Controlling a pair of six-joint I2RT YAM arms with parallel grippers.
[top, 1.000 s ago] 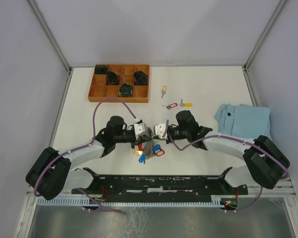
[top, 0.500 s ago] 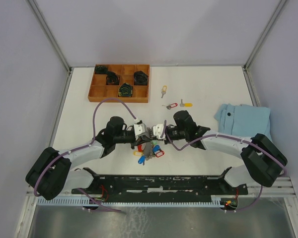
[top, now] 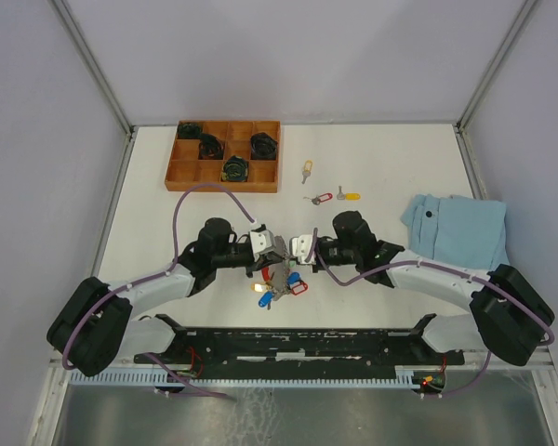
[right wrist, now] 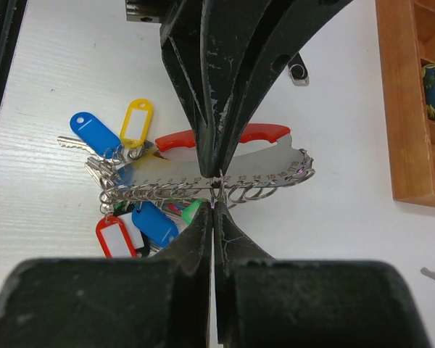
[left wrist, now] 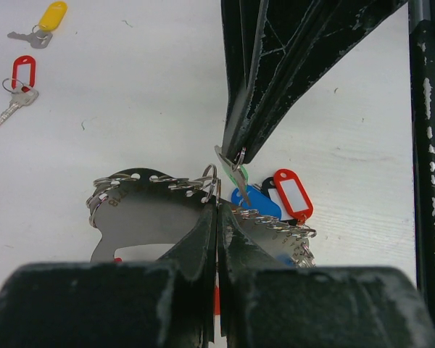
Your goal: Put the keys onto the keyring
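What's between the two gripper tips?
The keyring: its ring-lined metal plate sits between the left gripper and right gripper, only the left one shut on it. Right wrist view.

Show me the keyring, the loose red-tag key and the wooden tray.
keyring [right wrist: 264,176]: right wrist view, on its numbered metal band.
red-tag key [left wrist: 23,72]: left wrist view, on the red tag.
tray [top: 200,187]: top view, on its near wall.

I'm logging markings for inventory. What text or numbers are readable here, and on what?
"13 14 15 16": part of a number row on the keyring plate, right wrist view; the neighbouring numbers are blurred.
Stamp on that plate, left wrist view: too blurred to read.
Insert of its red tag: blank.
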